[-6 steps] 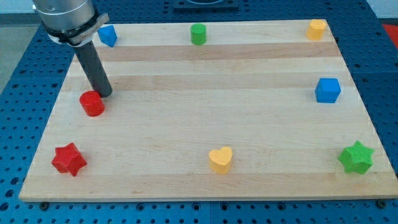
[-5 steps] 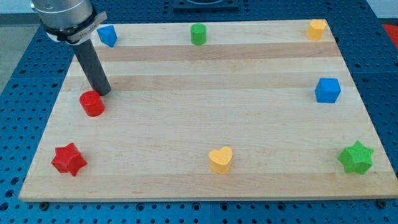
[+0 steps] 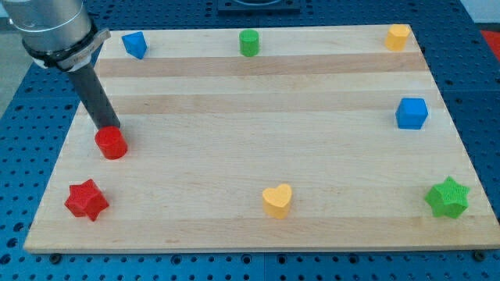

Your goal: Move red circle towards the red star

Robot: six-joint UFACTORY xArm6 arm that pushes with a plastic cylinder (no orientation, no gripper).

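The red circle [image 3: 111,144] sits near the board's left edge. The red star [image 3: 86,200] lies below it and slightly to the left, near the bottom-left corner, a gap of bare wood between them. My tip [image 3: 108,126] is at the circle's top edge, touching or almost touching it. The dark rod rises from the tip up and to the left.
A blue block [image 3: 134,44], a green cylinder [image 3: 249,42] and an orange block [image 3: 398,36] line the top edge. A blue cube [image 3: 412,113] is at the right, a green star [image 3: 448,197] at the bottom right, a yellow heart [image 3: 277,200] at bottom middle.
My tip has moved left, from the circle's upper right to its top. The red circle has shifted down and slightly left, closer to the red star.
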